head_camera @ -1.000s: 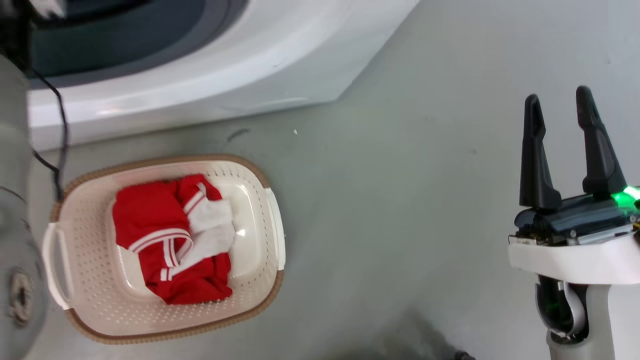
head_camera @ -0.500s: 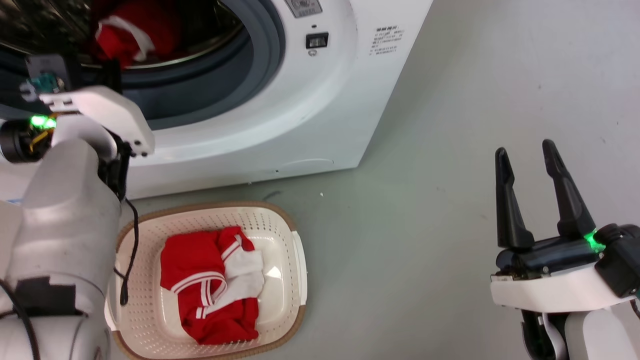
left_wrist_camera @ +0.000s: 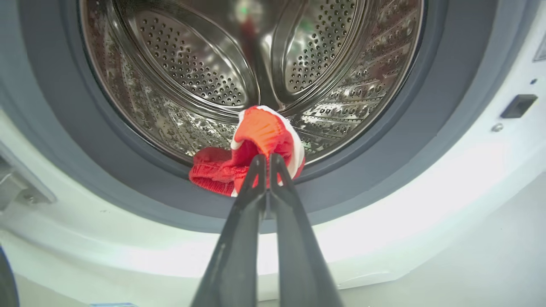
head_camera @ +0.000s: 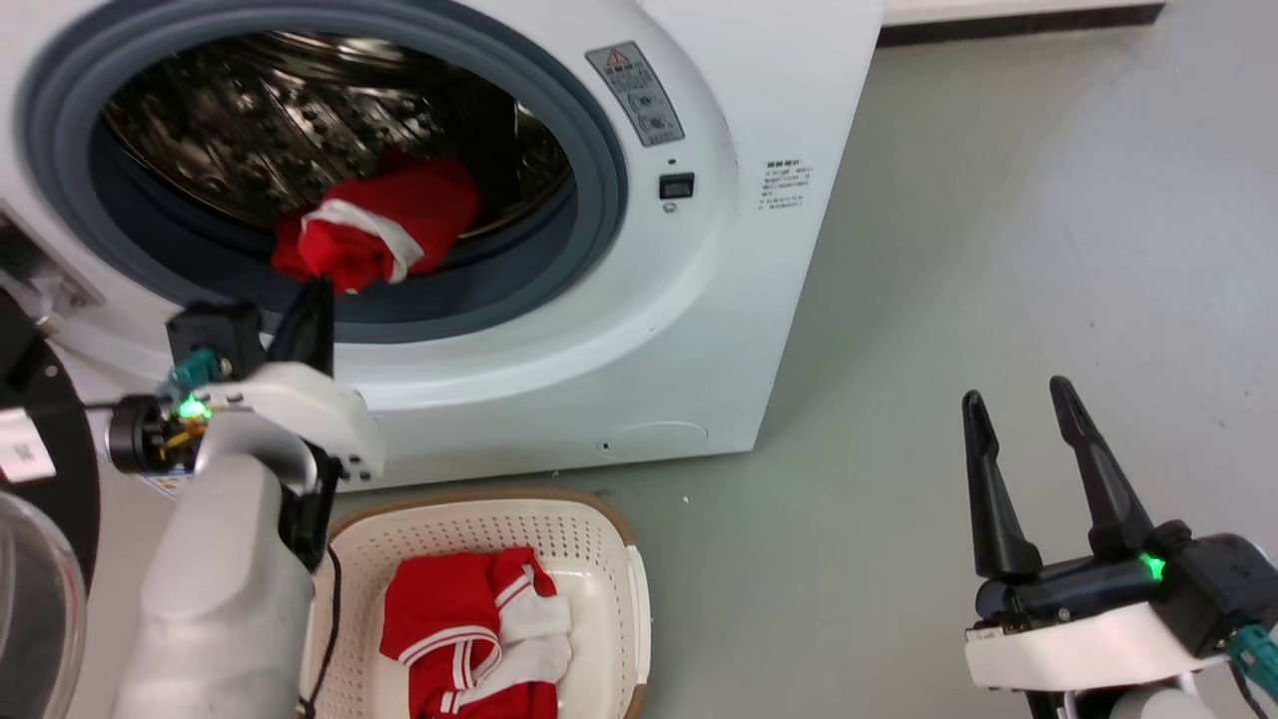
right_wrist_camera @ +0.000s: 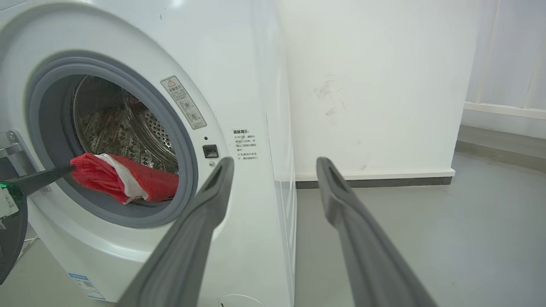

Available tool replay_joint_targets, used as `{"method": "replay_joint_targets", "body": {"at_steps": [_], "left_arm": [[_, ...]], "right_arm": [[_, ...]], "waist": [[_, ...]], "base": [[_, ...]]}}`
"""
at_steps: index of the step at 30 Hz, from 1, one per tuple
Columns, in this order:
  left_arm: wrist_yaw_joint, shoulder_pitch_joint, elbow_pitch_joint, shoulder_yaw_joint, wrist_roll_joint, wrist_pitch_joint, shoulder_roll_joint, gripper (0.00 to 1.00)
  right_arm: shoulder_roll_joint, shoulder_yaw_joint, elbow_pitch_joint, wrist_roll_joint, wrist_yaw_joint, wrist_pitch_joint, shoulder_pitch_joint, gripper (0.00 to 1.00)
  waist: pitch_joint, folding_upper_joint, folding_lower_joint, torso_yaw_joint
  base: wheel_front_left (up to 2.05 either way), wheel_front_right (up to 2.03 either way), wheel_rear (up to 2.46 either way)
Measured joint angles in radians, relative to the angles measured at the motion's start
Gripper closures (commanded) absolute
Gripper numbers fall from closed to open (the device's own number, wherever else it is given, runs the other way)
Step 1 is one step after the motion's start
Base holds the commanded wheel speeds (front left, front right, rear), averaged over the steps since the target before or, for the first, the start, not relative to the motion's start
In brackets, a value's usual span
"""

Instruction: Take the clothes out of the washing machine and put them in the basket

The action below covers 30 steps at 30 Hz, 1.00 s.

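The white washing machine [head_camera: 699, 300] stands with its porthole uncovered. A red garment with white trim [head_camera: 374, 235] lies at the drum's front lip, reaching over the grey gasket. My left gripper [head_camera: 315, 300] is shut on its near end; in the left wrist view the fingertips [left_wrist_camera: 265, 160] pinch the red garment [left_wrist_camera: 264, 132], and in the right wrist view the garment [right_wrist_camera: 128, 181] stretches out to the finger. Another red and white garment [head_camera: 459, 629] lies in the cream basket [head_camera: 609, 539] on the floor below the porthole. My right gripper [head_camera: 1018, 419] is open at the lower right, holding nothing.
The black-framed glass door [head_camera: 40, 479] hangs swung out at the far left, close to my left forearm. Bare grey floor [head_camera: 899, 300] spreads to the right of the machine, up to a white wall [right_wrist_camera: 375, 85] with a dark skirting.
The head camera has tilted up from the basket to the porthole, so the whole picture has shifted. The right gripper stays open as before.
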Motion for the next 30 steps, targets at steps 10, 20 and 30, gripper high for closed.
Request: {"method": "replay_joint_targets", "body": {"at_steps": [10, 20, 30], "left_arm": [[0.007, 0.289, -0.236, 0.005, 0.034, 0.000, -0.051, 1.00], [0.006, 0.485, -0.373, -0.054, 0.050, 0.000, -0.088, 1.00], [0.001, 0.508, -0.314, -0.071, 0.022, 0.000, -0.101, 1.00]], "right_arm": [[0.000, 0.011, 0.013, -0.007, 0.000, 0.000, 0.063, 0.00], [0.000, 0.007, 0.018, -0.008, 0.000, 0.000, 0.099, 0.00], [0.000, 0.015, 0.016, -0.010, 0.000, 0.000, 0.091, 0.00]], "waist": [[-0.108, 0.0000, 0.0001, 0.037], [-0.166, 0.0000, 0.0001, 0.073], [-0.133, 0.0000, 0.0003, 0.069]], "base": [[0.00, 0.00, 0.00], [0.00, 0.00, 0.00], [0.00, 0.00, 0.00]]}}
